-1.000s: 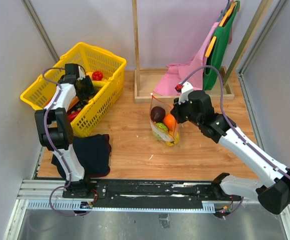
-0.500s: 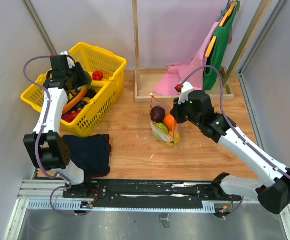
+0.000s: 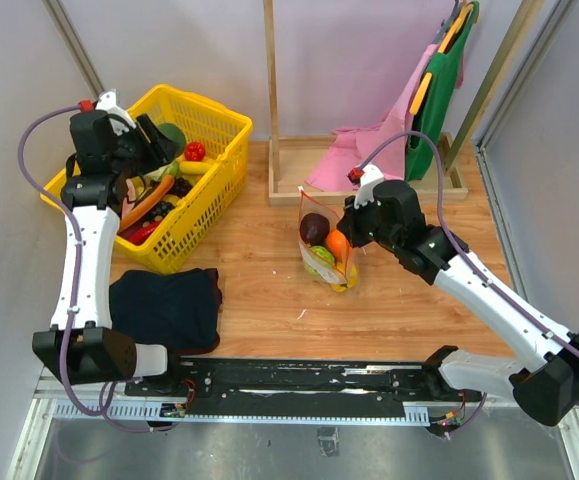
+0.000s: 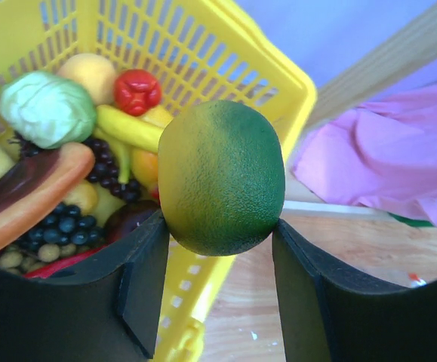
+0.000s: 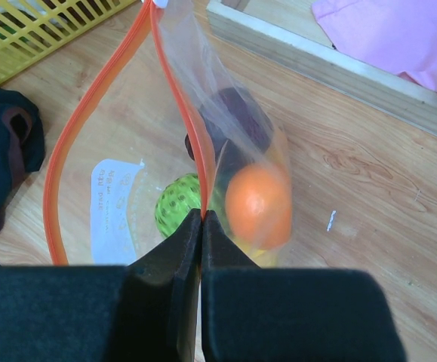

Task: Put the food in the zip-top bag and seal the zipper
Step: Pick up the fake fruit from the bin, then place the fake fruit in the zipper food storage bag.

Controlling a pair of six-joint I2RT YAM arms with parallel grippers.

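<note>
Grips, in the left pincer (image 4: 218, 222), a rough-skinned toy fruit, green shading to yellow (image 4: 222, 177), squeezed at its sides between both black fingers. Hangs lifted over the yellow plastic lattice basket (image 4: 226, 53), with the other toy produce lying below.

Pinches the right pincer (image 5: 203, 219) tight on one lip of the thin red-orange zipper strip (image 5: 82, 136). Holds the clear floppy zip-top bag (image 3: 327, 250) upright that way on the wooden tabletop (image 3: 259, 290), well apart from the basket. Leaves the other lip bowed outward, so the mouth gapes. Already inside: a smooth orange ball (image 5: 257, 204), a dark purple piece (image 5: 233, 124), a knobbly green ball (image 5: 176, 215) and something yellow at the bottom.

Risks from here:
- Losing the fruit on the way across. Held only at its widest part, oval and curved, so likely to roll out with a jolt.
- Catching the free lip on entry. Looks a snug fit for so bulky a fruit, and a push there may topple the bag or tug the strip out of the pinch.
- Ending up too full to seal, with the new fruit sitting high against the zipper.

Against a second ago: left arm up and out of the basket instead of reaching down into it, now with the fruit in hand. Right arm and bag unmoved.
</note>
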